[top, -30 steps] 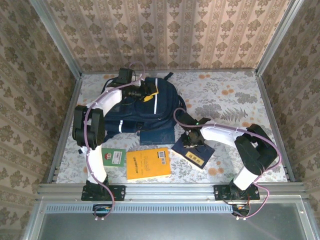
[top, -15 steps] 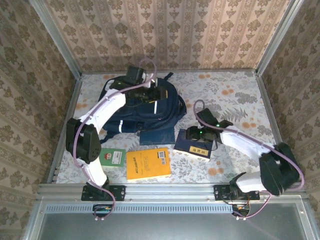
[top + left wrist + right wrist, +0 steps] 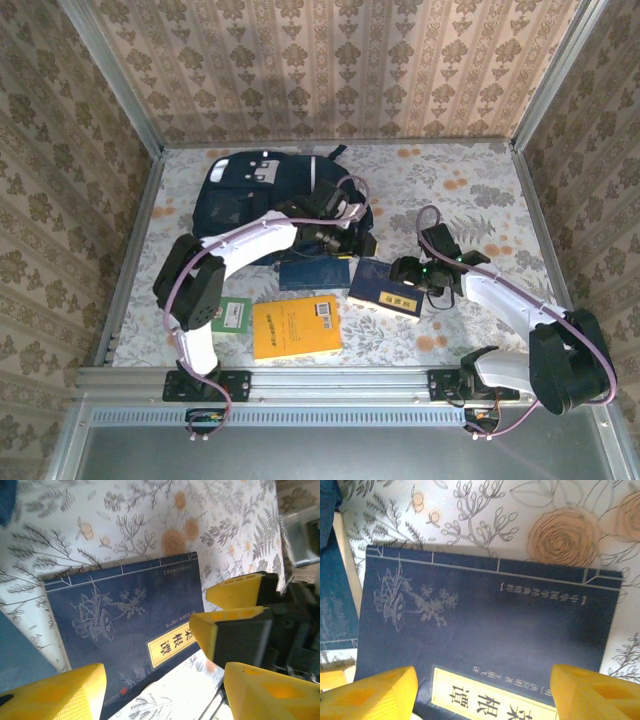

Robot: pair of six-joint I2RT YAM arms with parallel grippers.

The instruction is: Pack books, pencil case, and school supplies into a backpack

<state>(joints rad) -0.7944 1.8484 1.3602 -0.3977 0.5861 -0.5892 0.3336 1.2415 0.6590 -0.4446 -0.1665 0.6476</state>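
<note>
A navy book with a cream label (image 3: 384,291) lies flat on the table just right of centre. My left gripper (image 3: 352,243) hovers open at its far-left corner and sees it below (image 3: 125,615). Its own yellow fingers (image 3: 55,695) stand wide apart. My right gripper (image 3: 402,272) is open at the book's right edge, the cover (image 3: 490,630) spanning the gap between its fingertips. A second navy book (image 3: 313,273) lies against the backpack (image 3: 240,205). The orange-yellow book (image 3: 295,328) and the small green-and-white book (image 3: 235,314) lie near the front. Pencil case and school supplies are out of view.
The backpack lies at the back left with its white-grey patch (image 3: 258,170) facing up. Metal rails (image 3: 340,378) run along the table's front edge and patterned walls close in the other sides. Flowered tabletop (image 3: 470,190) stretches bare at the back right.
My left arm swung from the backpack's top down and right to the navy book. My right gripper opened, let go of that book and drew back to the right.
</note>
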